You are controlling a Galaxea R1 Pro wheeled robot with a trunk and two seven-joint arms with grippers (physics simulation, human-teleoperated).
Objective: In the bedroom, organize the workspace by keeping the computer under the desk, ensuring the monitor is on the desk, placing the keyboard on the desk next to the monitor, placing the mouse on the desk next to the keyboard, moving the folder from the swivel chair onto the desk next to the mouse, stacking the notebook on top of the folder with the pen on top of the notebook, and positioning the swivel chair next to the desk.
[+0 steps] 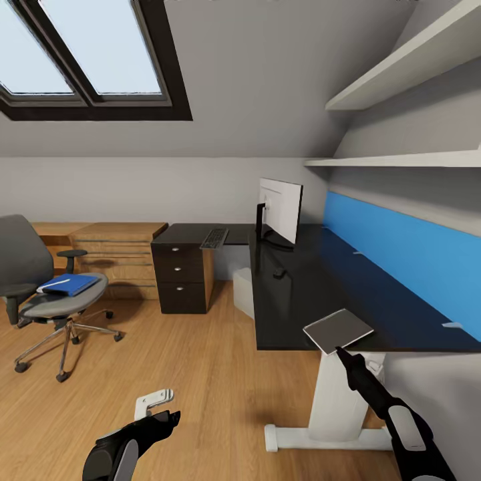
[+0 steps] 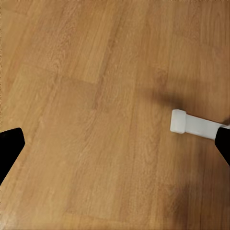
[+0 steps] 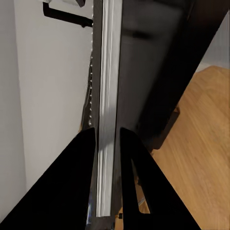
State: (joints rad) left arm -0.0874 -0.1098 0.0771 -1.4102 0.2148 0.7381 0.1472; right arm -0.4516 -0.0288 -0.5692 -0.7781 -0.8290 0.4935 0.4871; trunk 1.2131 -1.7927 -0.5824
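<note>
Flat bright blue folder [image 1: 69,284] lies on the grey swivel chair [image 1: 40,280], far left. Left gripper [image 1: 160,417] hangs spread and empty over floor. Right gripper [image 1: 341,353] pinches the small dark notebook [image 1: 337,330] edge-on at the glossy black desk [image 1: 300,294] front edge, well apart from the folder.

The desk [image 1: 314,294] is glossy black on white legs, backed by a bright blue panel [image 1: 401,257], and the monitor [image 1: 279,210] shows a white back with a black foot. The folder [image 1: 69,284] is bright blue on the grey swivel chair [image 1: 40,284] with black armrests and a chrome base, over a light wood-grain floor [image 2: 96,115]. The notebook [image 1: 337,330] has a grey cover and pale page edges, pinched between the black fingers [image 3: 72,191] of the right gripper [image 3: 106,143].
</note>
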